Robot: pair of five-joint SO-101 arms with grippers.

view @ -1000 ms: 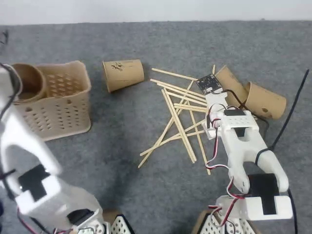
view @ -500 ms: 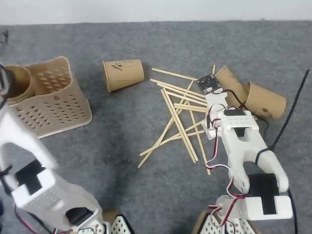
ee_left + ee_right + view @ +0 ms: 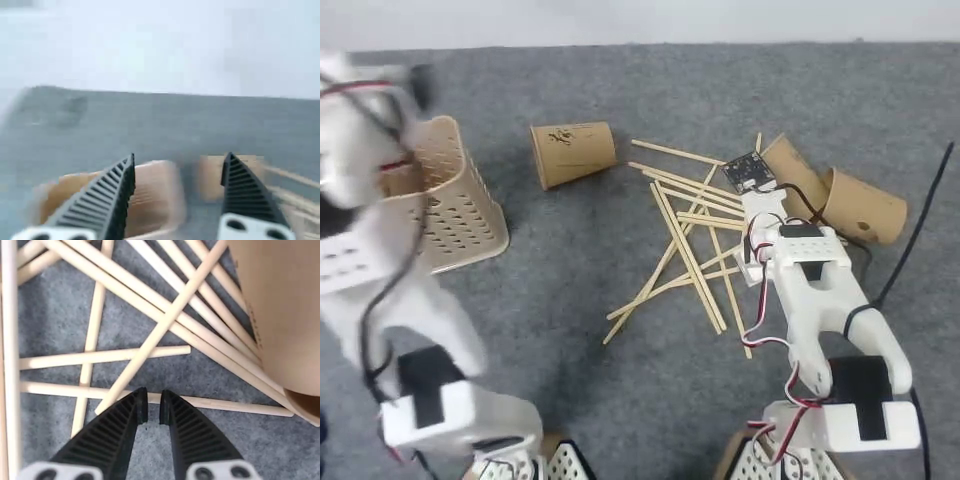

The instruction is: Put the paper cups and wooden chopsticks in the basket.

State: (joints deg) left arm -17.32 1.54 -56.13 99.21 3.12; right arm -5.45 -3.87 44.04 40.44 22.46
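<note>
Black and ribbed, the fingers [image 3: 125, 430] of the right hand [image 3: 151, 401] stand all but together. Only a thin slit is left between the tips, and nothing is gripped in it. The tips sit just over one chopstick [image 3: 215, 402] lying crosswise on the grey counter [image 3: 55, 325], at the near edge of the heap of wooden chopsticks [image 3: 165, 325]. Several sticks cross one another there, and some pass behind the side of a paper cup [image 3: 280, 315] lying just beside the hand.

From above, the right arm [image 3: 810, 285] stretches from the near edge of the counter to the right end of the heap. The sticks lie scattered at many angles in the middle of the counter. The paper cup lies on its side at the far right of the sticks. A second paper cup [image 3: 865, 207], also on its side, lies against it or very nearly so. A third paper cup [image 3: 572, 153] lies on its side well apart from those two, between the heap and the basket [image 3: 460, 215].

The left hand [image 3: 180, 167] is spread wide with nothing between its fingers. Beneath it are smeared tan shapes on the grey surface, too blurred to name with certainty. In the high view the left arm [image 3: 360, 200] stands over the basket. The basket sits tilted at the far left of the counter, partly hidden by the arm.
</note>
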